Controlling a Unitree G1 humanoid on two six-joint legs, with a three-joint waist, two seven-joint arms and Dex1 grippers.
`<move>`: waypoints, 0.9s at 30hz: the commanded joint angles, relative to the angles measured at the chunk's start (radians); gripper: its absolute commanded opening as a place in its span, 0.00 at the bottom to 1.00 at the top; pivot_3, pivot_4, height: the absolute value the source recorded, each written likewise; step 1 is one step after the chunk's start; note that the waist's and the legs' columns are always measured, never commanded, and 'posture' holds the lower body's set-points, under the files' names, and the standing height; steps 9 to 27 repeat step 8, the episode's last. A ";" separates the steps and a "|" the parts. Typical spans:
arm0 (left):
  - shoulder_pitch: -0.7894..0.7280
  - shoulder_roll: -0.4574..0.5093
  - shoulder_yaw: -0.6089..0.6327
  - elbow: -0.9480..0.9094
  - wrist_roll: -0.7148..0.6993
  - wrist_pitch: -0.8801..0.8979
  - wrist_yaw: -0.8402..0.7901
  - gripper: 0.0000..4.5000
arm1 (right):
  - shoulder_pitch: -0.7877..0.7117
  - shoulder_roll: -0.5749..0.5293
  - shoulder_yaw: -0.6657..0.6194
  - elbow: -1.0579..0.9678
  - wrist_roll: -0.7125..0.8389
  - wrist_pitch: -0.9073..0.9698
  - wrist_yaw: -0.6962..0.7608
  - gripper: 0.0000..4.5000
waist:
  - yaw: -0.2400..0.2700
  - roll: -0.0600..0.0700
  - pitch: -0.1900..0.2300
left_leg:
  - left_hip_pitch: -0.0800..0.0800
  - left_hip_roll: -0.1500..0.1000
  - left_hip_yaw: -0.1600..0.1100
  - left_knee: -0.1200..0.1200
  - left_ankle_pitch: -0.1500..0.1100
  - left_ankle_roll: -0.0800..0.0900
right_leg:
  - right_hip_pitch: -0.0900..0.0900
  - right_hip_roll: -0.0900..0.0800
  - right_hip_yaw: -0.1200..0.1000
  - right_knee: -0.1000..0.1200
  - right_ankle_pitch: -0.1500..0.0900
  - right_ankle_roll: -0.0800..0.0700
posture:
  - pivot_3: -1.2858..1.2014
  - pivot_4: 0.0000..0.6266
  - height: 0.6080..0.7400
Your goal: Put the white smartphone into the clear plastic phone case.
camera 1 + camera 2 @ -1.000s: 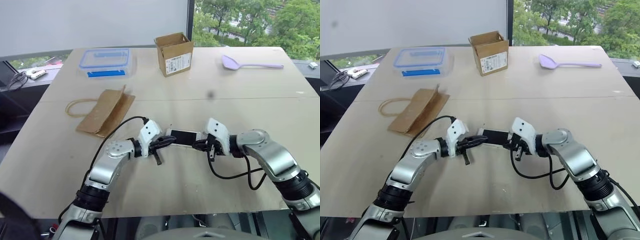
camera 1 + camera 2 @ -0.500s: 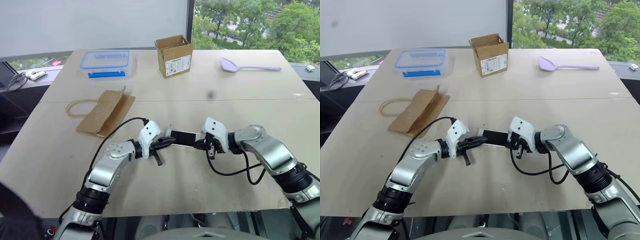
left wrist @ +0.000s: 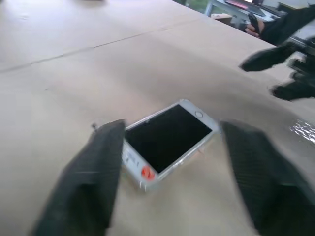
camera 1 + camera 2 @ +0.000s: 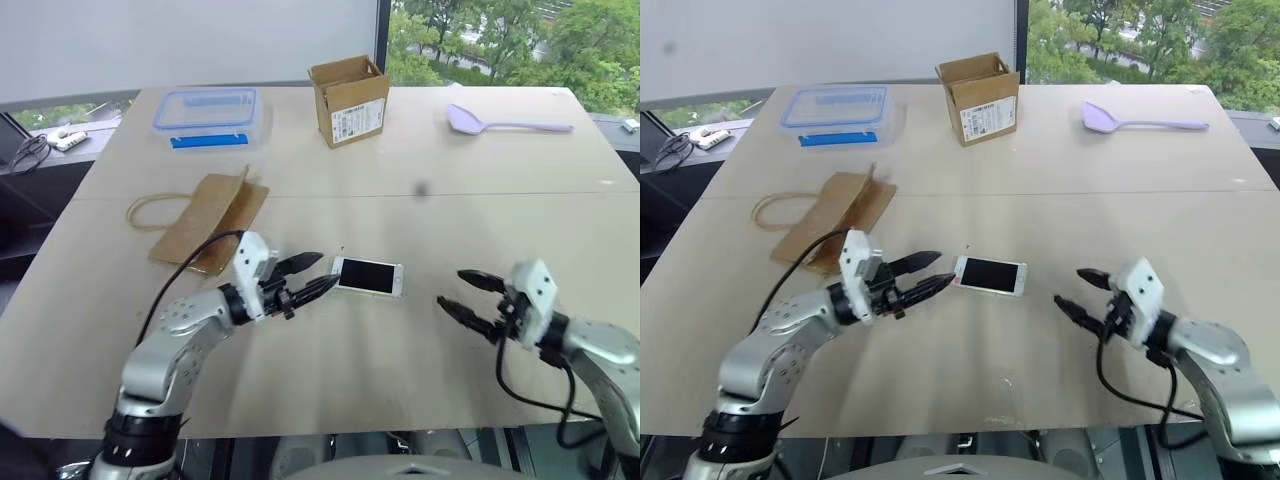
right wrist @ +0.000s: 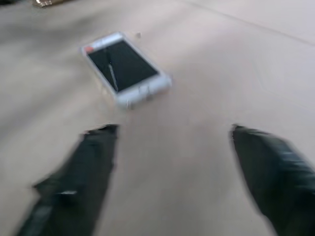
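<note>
The white smartphone (image 4: 368,277) lies flat and screen up on the table, a little ahead of me. A thin clear rim with a small red sticker runs round its edges (image 3: 147,172), which looks like the clear plastic phone case with the phone seated in it. My left gripper (image 4: 325,271) is open just off the phone's left end, touching nothing. My right gripper (image 4: 450,288) is open too, a short way off to the phone's right, its fingers (image 5: 93,167) empty. The left wrist view also catches the right gripper (image 3: 275,64) beyond the phone.
A brown paper bag (image 4: 205,220) lies behind my left arm. Along the far side stand a clear food box with a blue-rimmed lid (image 4: 207,115) and an open cardboard box (image 4: 350,100), and a purple spoon (image 4: 500,123) lies there. The table's near edge (image 4: 350,425) is close below the arms.
Both grippers were shut at the phone's two ends; now both are open and drawn back, the right one farther. The phone stays on the table.
</note>
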 commanded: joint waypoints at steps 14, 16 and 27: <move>0.266 0.071 0.137 -0.128 -0.055 -0.028 -0.042 0.99 | 0.191 -0.043 -0.196 -0.073 0.029 -0.105 0.032 1.00 | 0.001 0.000 0.002 | 0.002 0.001 0.000 0.002 0.000 0.000 | 0.001 0.000 0.001 0.000 -0.004 0.000 | 0.52 0.24 1.00; 0.266 0.071 0.137 -0.128 -0.055 -0.028 -0.042 0.99 | 0.191 -0.043 -0.196 -0.073 0.029 -0.105 0.032 1.00 | 0.001 0.000 0.002 | 0.002 0.001 0.000 0.002 0.000 0.000 | 0.001 0.000 0.001 0.000 -0.004 0.000 | 0.52 0.24 1.00; 0.266 0.071 0.137 -0.128 -0.055 -0.028 -0.042 0.99 | 0.191 -0.043 -0.196 -0.073 0.029 -0.105 0.032 1.00 | 0.001 0.000 0.002 | 0.002 0.001 0.000 0.002 0.000 0.000 | 0.001 0.000 0.001 0.000 -0.004 0.000 | 0.52 0.24 1.00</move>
